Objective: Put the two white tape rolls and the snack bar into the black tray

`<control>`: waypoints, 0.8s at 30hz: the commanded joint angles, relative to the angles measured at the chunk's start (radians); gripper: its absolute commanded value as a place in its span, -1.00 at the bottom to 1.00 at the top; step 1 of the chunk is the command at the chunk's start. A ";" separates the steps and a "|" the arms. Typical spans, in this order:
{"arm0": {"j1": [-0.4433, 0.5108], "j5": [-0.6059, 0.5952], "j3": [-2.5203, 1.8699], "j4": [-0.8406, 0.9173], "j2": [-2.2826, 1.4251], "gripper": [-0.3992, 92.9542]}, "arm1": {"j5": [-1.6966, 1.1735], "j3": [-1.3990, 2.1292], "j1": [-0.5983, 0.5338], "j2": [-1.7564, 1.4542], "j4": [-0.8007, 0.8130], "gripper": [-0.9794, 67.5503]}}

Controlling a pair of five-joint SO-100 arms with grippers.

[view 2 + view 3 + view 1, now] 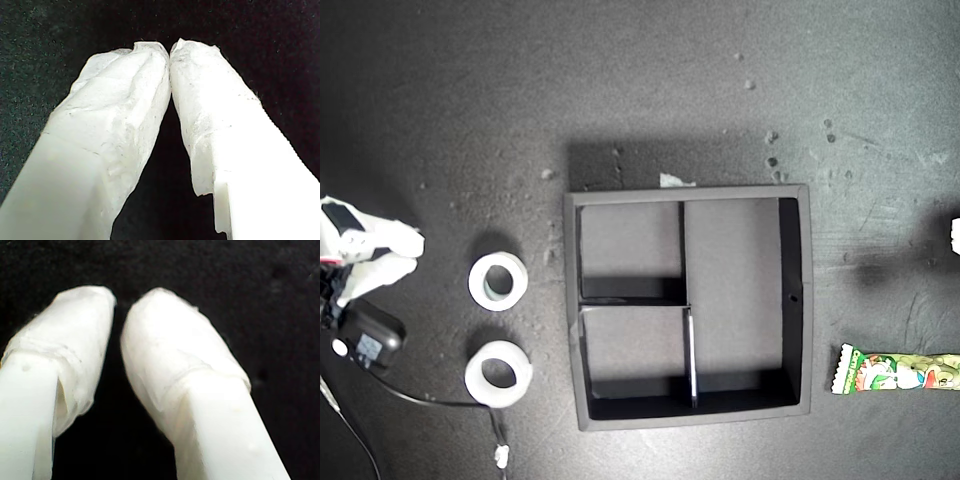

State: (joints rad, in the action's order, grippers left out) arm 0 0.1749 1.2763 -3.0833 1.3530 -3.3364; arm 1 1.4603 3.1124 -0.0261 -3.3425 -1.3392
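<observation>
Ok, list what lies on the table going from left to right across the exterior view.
An arm's end effector at the exterior view's left edge → the two white tape rolls, one above the other → the black tray, all compartments empty → the snack bar.

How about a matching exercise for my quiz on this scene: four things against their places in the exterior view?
Things:
1. snack bar
2. black tray
3. first tape roll
4. second tape roll

Places:
A. middle of the exterior view, compartments empty
B. exterior view's left, the nearer of the pair to the top edge
C. exterior view's lower right, outside the tray
D. exterior view's left, the nearer of the pair to the bottom edge

Pairs: 1-C, 2-A, 3-B, 4-D
</observation>
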 commanded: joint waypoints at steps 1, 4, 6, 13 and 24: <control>-0.005 0.009 -0.055 0.035 -0.049 -0.95 | -0.377 0.011 -0.008 -0.006 -0.002 -0.97; -0.005 0.009 -0.055 0.035 -0.049 -0.95 | -0.377 0.011 -0.009 -0.006 -0.002 -0.97; -0.005 0.009 -0.055 0.035 -0.049 -0.95 | -0.377 0.011 -0.009 -0.006 -0.002 -0.97; -0.005 0.009 -0.055 0.035 -0.049 -0.95 | -0.373 0.011 -0.009 -0.006 -0.002 -0.97; -0.152 0.210 -0.055 0.000 -0.051 -0.98 | -0.540 0.011 0.041 -0.006 0.176 -0.97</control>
State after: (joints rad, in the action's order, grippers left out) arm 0 0.0522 1.5048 -3.0833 1.3560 -3.3364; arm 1 1.4634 3.1124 0.0460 -3.3425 -1.2717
